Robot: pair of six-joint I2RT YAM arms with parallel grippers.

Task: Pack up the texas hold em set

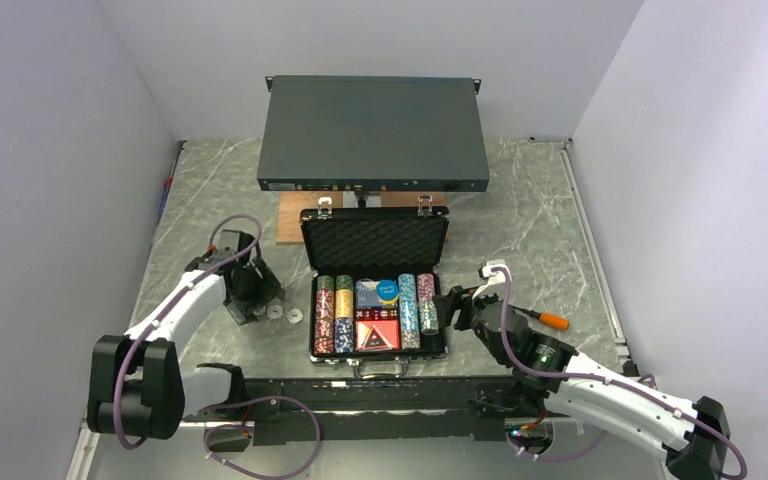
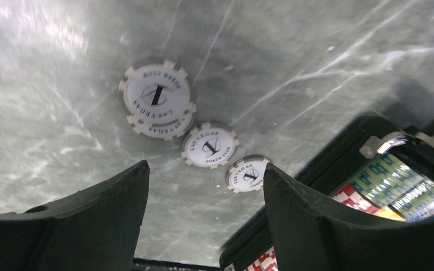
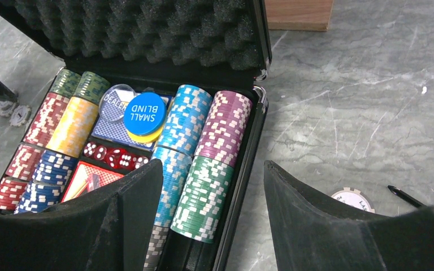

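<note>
Top external view — briefcase (image 1: 375, 242) open at mid-bench (image 1: 530, 230)
Lid raised, chip rows inside; left end effector (image 2: 206, 175) hangs with fingers apart near loose white chips (image 2: 157, 93) lying left of the briefcase (nothing gripped) — right end effector (image 3: 212, 169) spread and empty, just right of it.

— Where's the top view?
— High behind both arms, looking down on the whole table (image 1: 540, 220).
— And the wrists?
— Close above it, the left hand (image 2: 206, 169) looking down on loose white chips, the right hand (image 3: 213, 165) looking forward with the briefcase (image 3: 147, 34) just ahead. The top view shows it too.
</note>
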